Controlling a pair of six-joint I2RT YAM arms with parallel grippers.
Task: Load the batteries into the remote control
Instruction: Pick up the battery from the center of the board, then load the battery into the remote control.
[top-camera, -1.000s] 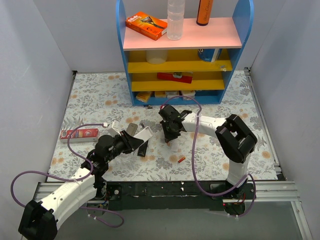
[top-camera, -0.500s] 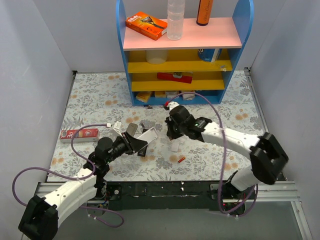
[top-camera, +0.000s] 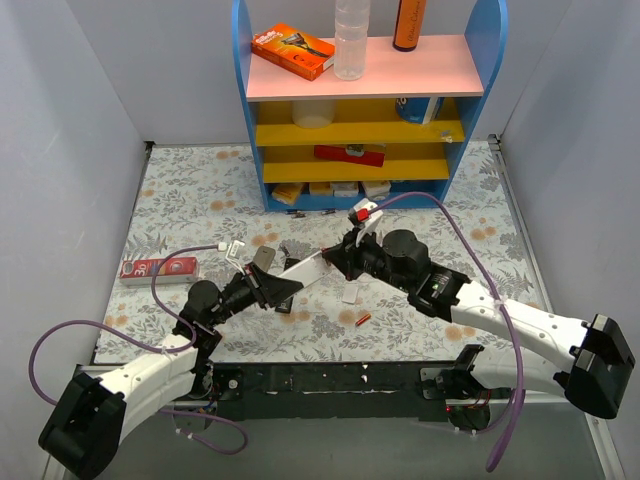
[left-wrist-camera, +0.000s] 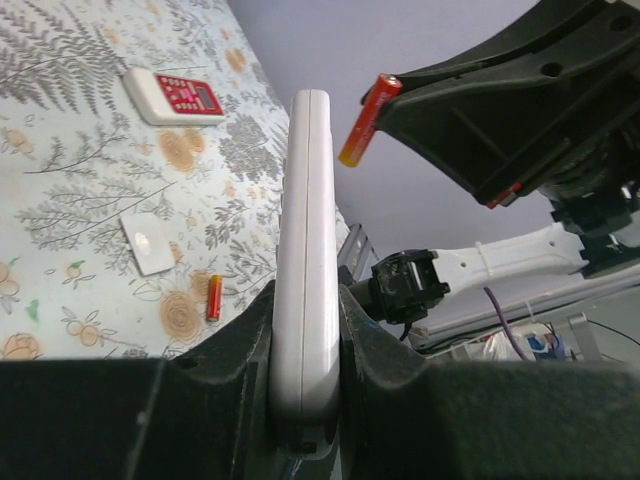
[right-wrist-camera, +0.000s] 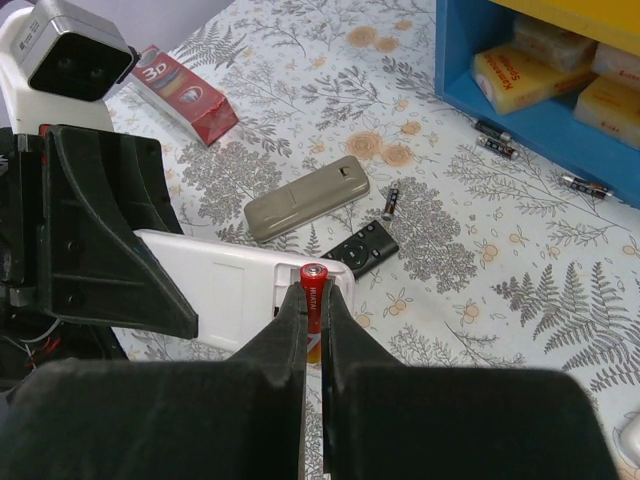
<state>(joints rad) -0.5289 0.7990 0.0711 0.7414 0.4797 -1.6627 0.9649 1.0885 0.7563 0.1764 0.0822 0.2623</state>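
Note:
The white remote control (left-wrist-camera: 305, 240) stands on edge, and my left gripper (left-wrist-camera: 305, 310) is shut on its lower end. In the top view it juts from the left gripper (top-camera: 272, 288) toward the right gripper (top-camera: 338, 260). My right gripper (right-wrist-camera: 313, 297) is shut on a red-orange battery (right-wrist-camera: 314, 300), whose tip sits right at the remote control's (right-wrist-camera: 225, 290) open compartment; whether it touches, I cannot tell. In the left wrist view that battery (left-wrist-camera: 368, 120) hovers beside the remote's top end. Another battery (top-camera: 363, 319) lies on the table, and more batteries (right-wrist-camera: 497, 148) lie near the shelf.
A white cover plate (top-camera: 350, 293), a small black remote (right-wrist-camera: 352, 248) and a slim grey remote (right-wrist-camera: 305, 198) lie under the arms. A white remote with red buttons (left-wrist-camera: 170, 95) lies farther off. A red box (top-camera: 158, 268) sits left. The blue shelf unit (top-camera: 255, 150) stands at the back.
The right gripper shut on a battery over the table, then swung left and up to the remote's end. The left gripper raised the remote toward it.

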